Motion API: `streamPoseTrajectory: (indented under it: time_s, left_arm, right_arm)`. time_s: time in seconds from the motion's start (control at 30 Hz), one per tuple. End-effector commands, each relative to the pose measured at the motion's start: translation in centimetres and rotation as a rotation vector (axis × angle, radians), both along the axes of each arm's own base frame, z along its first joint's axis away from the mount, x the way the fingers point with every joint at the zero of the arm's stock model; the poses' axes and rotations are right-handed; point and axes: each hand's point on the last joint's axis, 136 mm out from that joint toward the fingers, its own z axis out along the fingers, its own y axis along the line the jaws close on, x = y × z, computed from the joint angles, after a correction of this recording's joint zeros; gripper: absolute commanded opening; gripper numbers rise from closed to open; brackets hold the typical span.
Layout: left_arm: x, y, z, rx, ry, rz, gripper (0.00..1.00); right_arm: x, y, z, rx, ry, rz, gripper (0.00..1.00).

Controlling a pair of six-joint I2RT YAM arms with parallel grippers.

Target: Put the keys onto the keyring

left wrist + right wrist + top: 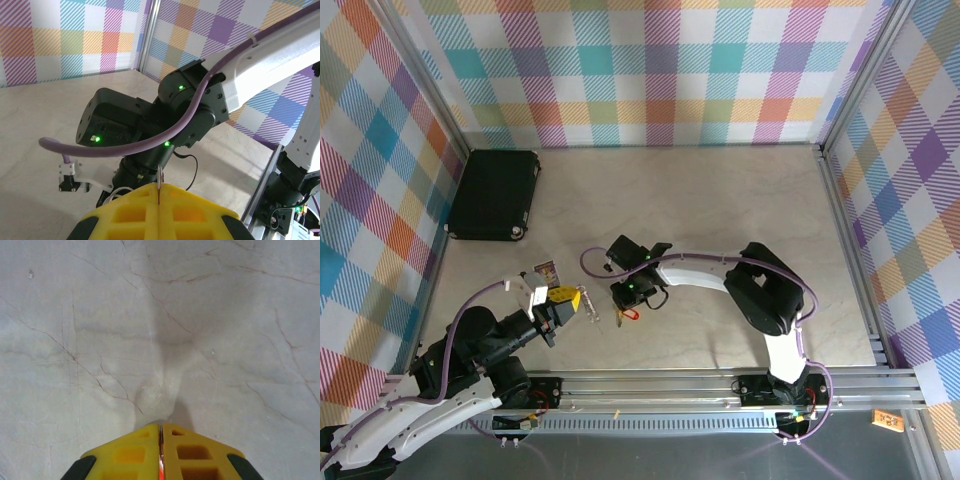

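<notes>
Overhead first. My left hand reaches in from the near-left corner with its yellow fingers closed. A pale silver bit of the keyring sticks out past their tips, held up off the bench. My right hand points down just beside it. The red key shows as a small red spot right at that hand's tips, low against the bench. The two hands are close but apart. My read is that the left one presents the ring as a fixed target while the right one fetches the key. The black case lies well apart at the far left, out of play.

Left wrist view. The yellow pads of the left hand are pressed together on a thin upright metal strip of the keyring. Fine wire loops hang at the lower left of the pads. The right arm looms just beyond, so the ring is aimed toward it.

Right wrist view. The right hand is closed, with its pads meeting over bare marble. A thin sliver with a red tinge sits in the seam, which I take to be the red key pinched edge-on. I can't tell how much of the head is caught or where its hole faces. That matters for threading, so I'd judge the grip unconfirmed until the key lifts clear.
</notes>
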Motion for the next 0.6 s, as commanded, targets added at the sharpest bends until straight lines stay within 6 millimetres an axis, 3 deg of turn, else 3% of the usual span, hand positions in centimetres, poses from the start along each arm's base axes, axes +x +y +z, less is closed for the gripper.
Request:
streamPoseTrajectory:
  time_s: [0.0, 0.2, 0.57]
  left_arm:
    - [-0.2, 0.0, 0.5, -0.031, -0.009, -0.009, 0.00]
    - [-0.5, -0.7, 1.2, -0.055, -0.023, -0.047, 0.00]
    - [0.1, -3.3, 0.0, -0.027, 0.000, -0.097, 0.00]
  right_arm:
    - [-0.2, -0.5, 1.2, 0.007, -0.028, -0.016, 0.08]
    - [-1.1, -3.3, 1.2, -0.039, -0.041, -0.042, 0.07]
    - [-3.5, -9.5, 1.0, -0.099, -0.036, -0.104, 0.08]
